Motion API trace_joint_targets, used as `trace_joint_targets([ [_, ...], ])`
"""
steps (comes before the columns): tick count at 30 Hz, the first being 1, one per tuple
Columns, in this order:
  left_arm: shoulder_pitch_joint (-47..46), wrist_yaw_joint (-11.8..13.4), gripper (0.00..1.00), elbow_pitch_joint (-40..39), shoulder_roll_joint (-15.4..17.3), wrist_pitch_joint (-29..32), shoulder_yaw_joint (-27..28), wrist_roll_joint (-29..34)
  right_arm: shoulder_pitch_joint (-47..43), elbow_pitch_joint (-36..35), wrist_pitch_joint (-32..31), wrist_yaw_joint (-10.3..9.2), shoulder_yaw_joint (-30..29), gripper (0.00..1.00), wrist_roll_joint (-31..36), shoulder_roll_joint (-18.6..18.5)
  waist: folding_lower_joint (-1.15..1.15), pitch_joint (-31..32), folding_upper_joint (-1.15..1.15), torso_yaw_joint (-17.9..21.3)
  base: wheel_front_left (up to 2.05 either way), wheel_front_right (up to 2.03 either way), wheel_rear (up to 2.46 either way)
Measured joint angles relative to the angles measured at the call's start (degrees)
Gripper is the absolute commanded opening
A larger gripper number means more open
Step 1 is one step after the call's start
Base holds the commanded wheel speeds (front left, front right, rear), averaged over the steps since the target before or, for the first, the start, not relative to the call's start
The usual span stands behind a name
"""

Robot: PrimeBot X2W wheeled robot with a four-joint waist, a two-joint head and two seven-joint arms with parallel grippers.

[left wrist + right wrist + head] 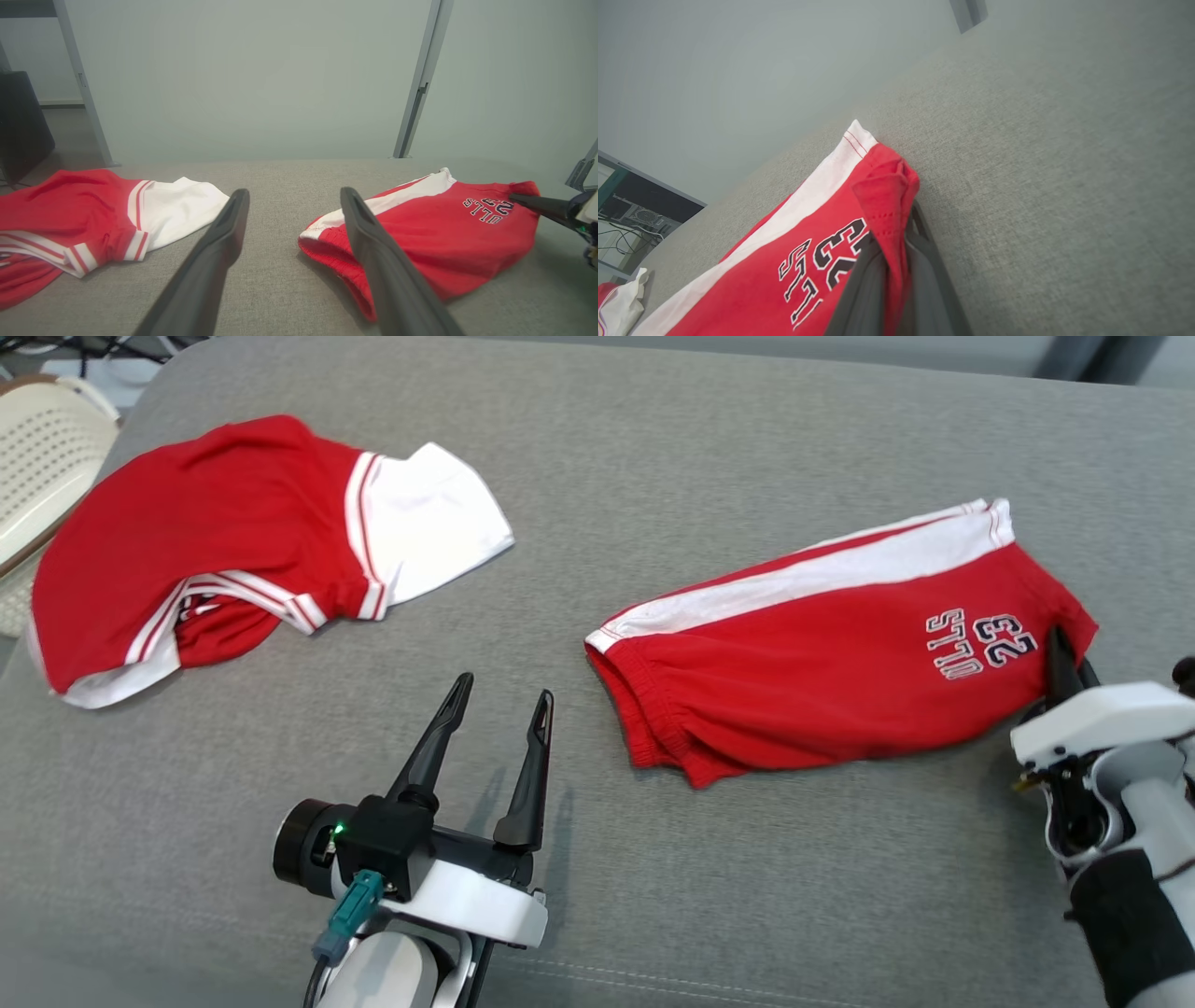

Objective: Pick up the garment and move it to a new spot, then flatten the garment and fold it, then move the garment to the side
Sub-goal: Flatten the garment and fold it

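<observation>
- While my right claw [897, 233] is pressed together on a hem corner of the red shorts [840, 653], they lie on the grey bench [653, 448].
- My left claw [504, 698] hangs spread and empty near their waistband, with a red-and-white jersey [205, 541] well apart.

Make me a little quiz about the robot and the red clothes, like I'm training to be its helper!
1. Pick one: which part of the red shorts does the right tool pinch? A) the elastic waistband B) the corner beside the printed number C) the middle of the white stripe
2. True or false: the left tool is shut.
3. Fill the gap: the number printed on the red shorts is ___.

Key
1. B
2. False: its fingers stand apart and hold nothing.
3. 23
</observation>
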State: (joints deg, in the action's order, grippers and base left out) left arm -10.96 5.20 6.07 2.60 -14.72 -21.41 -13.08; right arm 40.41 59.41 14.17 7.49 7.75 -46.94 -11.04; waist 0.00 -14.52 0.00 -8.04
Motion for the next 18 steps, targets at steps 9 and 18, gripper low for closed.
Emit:
trace_joint_targets([
  [9,0.46,0.00,1.00,0.18,-0.01,0.00,0.77,0.88,-10.84,-10.45,0.03,0.00,-10.91,0.00,7.55,3.24,0.00,2.15,0.00,5.18,0.00,0.00,0.00],
  [18,2.32,0.18,1.00,0.91,0.01,0.00,0.62,0.26,-16.30,-10.09,0.05,0.00,-19.46,0.85,20.53,7.19,0.00,5.80,0.00,9.24,0.00,0.00,0.00],
])
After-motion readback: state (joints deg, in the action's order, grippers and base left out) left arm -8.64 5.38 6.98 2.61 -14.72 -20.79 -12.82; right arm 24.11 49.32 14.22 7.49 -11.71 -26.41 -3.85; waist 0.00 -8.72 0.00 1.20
